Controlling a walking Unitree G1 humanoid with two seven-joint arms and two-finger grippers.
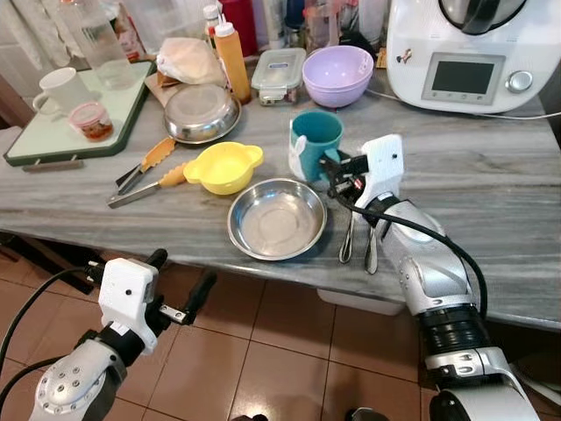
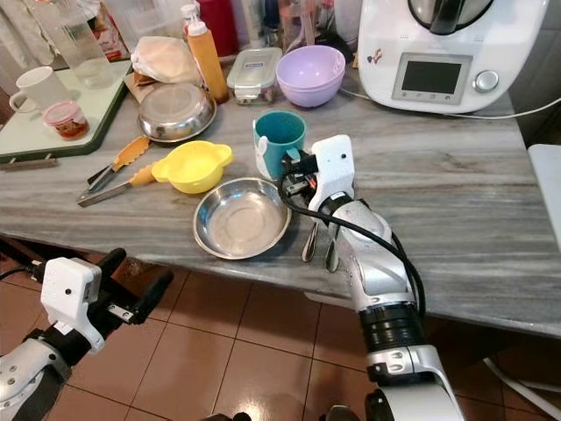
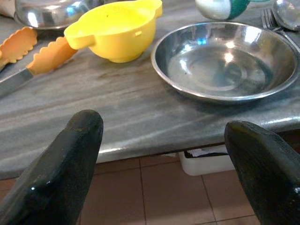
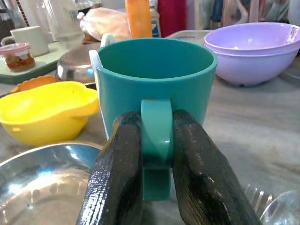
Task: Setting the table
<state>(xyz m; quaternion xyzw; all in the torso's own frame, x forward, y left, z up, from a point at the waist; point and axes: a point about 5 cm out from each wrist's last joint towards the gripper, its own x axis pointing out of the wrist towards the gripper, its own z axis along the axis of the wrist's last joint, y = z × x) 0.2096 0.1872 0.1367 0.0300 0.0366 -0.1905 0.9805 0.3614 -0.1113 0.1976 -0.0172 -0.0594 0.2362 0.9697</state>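
Right gripper point(image 4: 157, 154) is clamped on the handle of the teal mug point(image 1: 316, 140), which stands upright on the counter point(image 1: 491, 193) just behind the steel plate point(image 1: 277, 218), handle toward the robot; left gripper point(image 1: 180, 285) is held spread just in front of the edge, above counter height, farther off.
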